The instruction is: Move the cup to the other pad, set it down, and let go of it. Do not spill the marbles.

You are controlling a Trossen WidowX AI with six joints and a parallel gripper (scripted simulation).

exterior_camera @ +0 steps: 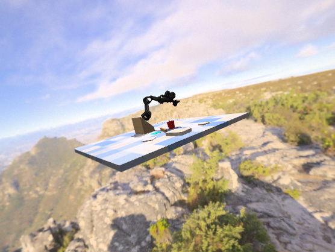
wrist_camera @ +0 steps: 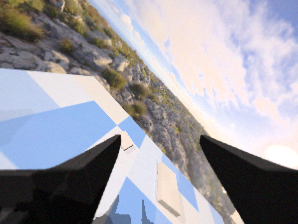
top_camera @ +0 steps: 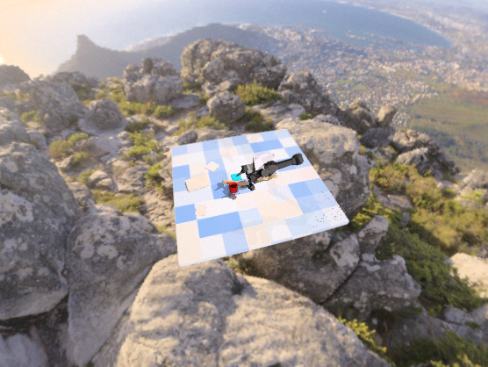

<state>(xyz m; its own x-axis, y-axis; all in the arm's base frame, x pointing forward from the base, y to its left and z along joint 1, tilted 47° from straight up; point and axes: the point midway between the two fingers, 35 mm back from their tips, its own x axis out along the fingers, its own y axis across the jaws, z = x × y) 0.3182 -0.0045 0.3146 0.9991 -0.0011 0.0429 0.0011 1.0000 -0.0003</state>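
Note:
A red cup (top_camera: 233,188) (exterior_camera: 170,124) stands upright on the table; the marbles inside cannot be made out. A flat cyan pad (top_camera: 236,176) (exterior_camera: 155,132) lies on the other side of a low wooden bar from the cup. No second pad can be made out at the cup's base. My gripper (top_camera: 244,181) (exterior_camera: 178,103) (wrist_camera: 160,138) is open, with nothing between its fingers. It is well above the table and the cup, pointing outward. Neither the cup nor the cyan pad shows in the wrist view.
The low wooden bar (top_camera: 228,182) (exterior_camera: 163,129) lies between cup and cyan pad. A cream block (top_camera: 197,182) (exterior_camera: 178,132) (wrist_camera: 167,190) lies beyond them. Small flat tiles lie at its sides, one pale (top_camera: 212,166) (exterior_camera: 149,139), one cream (top_camera: 200,210) (exterior_camera: 203,123). Beside the arm's base is a brown wedge (exterior_camera: 141,125).

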